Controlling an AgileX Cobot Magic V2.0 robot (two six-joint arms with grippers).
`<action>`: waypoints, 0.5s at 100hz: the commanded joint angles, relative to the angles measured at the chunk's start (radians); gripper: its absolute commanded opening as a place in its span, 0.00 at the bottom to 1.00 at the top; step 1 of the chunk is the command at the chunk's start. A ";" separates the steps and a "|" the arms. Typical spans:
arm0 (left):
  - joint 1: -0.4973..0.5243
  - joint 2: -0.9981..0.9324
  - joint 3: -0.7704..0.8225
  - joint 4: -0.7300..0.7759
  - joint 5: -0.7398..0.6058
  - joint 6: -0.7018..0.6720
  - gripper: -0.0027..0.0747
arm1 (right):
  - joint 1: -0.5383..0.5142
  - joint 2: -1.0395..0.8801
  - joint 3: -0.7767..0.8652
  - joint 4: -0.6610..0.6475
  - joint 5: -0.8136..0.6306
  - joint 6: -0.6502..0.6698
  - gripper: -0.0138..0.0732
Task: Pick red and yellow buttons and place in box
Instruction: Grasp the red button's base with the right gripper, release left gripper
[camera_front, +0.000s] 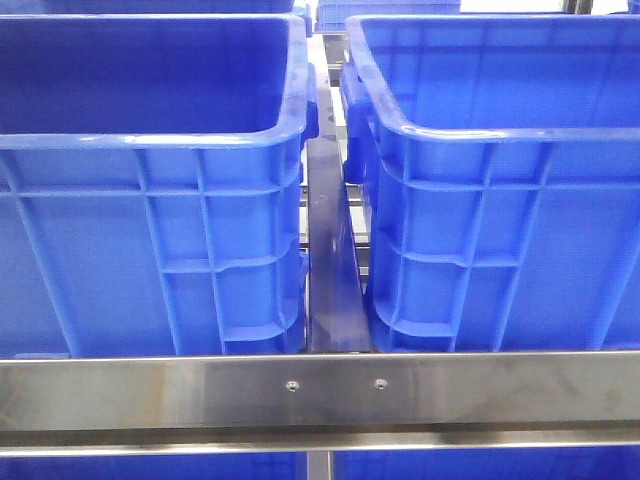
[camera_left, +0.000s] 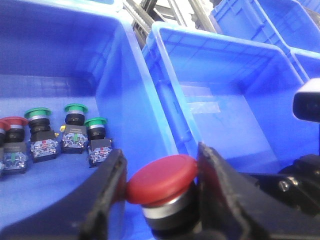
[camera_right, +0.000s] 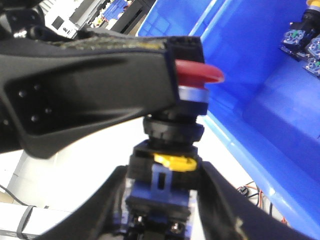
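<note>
The red button (camera_left: 162, 176) stands upright in the air above the bin (camera_left: 107, 85) wall, its cap gripped between the left gripper (camera_left: 161, 186) fingers while the right gripper (camera_right: 162, 200) closes on its lower body, both arms touching it, the empty box (camera_left: 225, 100) just beside.

Blue bins (camera_front: 150, 230) are seen as moulded plastic, smooth and semi-glossy, with ribbed walls; the front rail (camera_front: 320, 390) is brushed metal with a dull sheen. The red button (camera_left: 162, 177) is capped in smooth matt plastic over a bright metal collar. The fingers (camera_left: 107, 192) are seen in matt black plastic.
</note>
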 joint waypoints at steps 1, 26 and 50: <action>-0.007 -0.008 -0.028 -0.027 -0.071 -0.004 0.10 | 0.004 -0.040 -0.039 0.060 0.077 -0.018 0.16; -0.007 -0.008 -0.028 -0.027 -0.079 -0.004 0.61 | 0.004 -0.040 -0.039 0.060 0.077 -0.018 0.16; -0.007 -0.017 -0.028 0.013 -0.094 0.022 0.65 | 0.003 -0.040 -0.039 0.060 0.051 -0.018 0.16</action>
